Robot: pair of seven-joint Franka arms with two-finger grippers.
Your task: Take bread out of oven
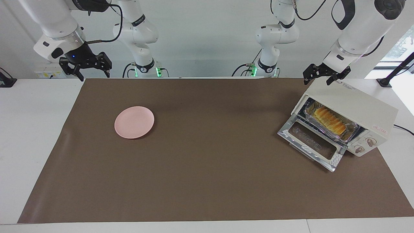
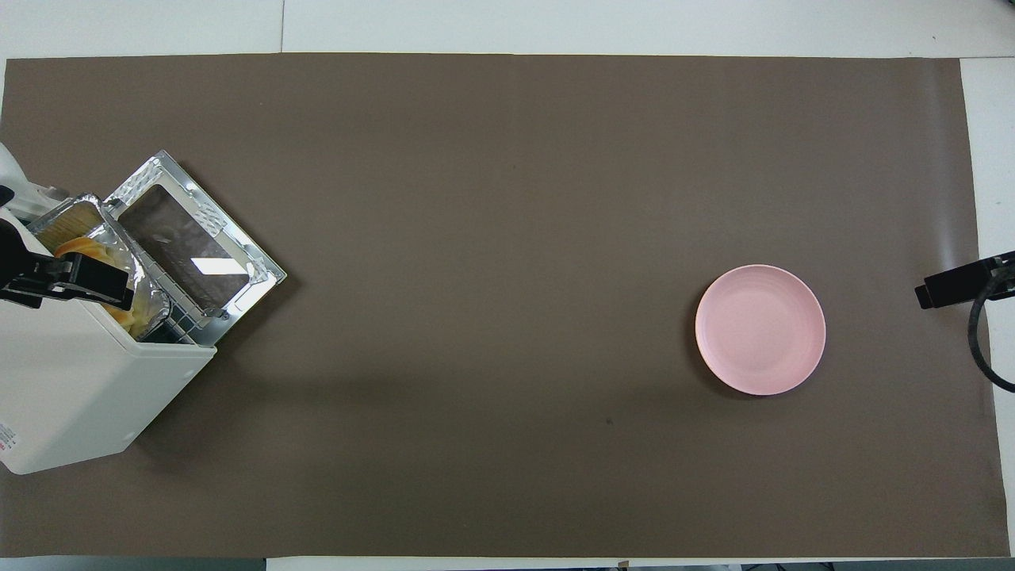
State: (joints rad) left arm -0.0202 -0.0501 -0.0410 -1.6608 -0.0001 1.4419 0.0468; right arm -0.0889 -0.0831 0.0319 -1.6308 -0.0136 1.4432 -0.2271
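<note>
The cream-white oven [image 1: 355,103] stands at the left arm's end of the table, its glass door [image 1: 312,142] dropped open onto the brown mat. Inside, the golden ridged bread [image 1: 330,120] lies in a crinkled foil tray [image 1: 352,132] on the rack. My left gripper [image 1: 317,79] hangs open in the air over the oven's top, touching nothing. In the overhead view one of its dark fingers [image 2: 95,281] covers part of the bread [image 2: 78,246]. My right gripper [image 1: 93,76] waits open and empty, raised over the table's edge at the right arm's end.
A round pink plate [image 1: 134,122] sits on the brown mat [image 1: 207,168] toward the right arm's end; the overhead view shows the plate [image 2: 760,329] with nothing on it. The oven's cable [image 1: 404,128] trails off on the white tabletop.
</note>
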